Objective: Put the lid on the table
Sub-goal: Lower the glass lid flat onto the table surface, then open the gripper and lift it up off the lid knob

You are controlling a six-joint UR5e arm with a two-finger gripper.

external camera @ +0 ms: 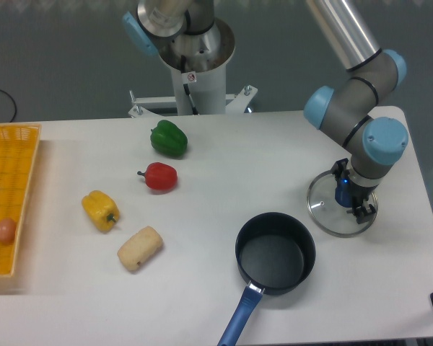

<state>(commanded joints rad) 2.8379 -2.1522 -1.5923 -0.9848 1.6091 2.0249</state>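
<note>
While the lid (338,211) appears to lie flat on the table (224,216) at roughly three o'clock from the table's middle, near the right edge, we judge the placing itself to be nearly done. Its metal rim shows as a full ring against the white surface, with no tilt that we can make out, and it sits apart from the black pot (275,252), which stands open at about seven o'clock from the lid with its blue handle pointing toward the front edge. Our gripper (350,200) hangs directly over the lid's centre, and the fingers straddle the small blue knob; whether they are clamped on it or have already let go we cannot tell, since the wrist hides the gap from this view. What remains, as we read it, is the release, if it has not happened, and then a straight lift clear of the knob so the lid is not dragged or tipped. Elsewhere the green pepper (168,138) sits at about eleven o'clock, the red pepper (159,176) and yellow pepper (101,210) lie toward nine o'clock, and a pale bread roll (140,249) rests just below them, none of them near our working area.
</note>
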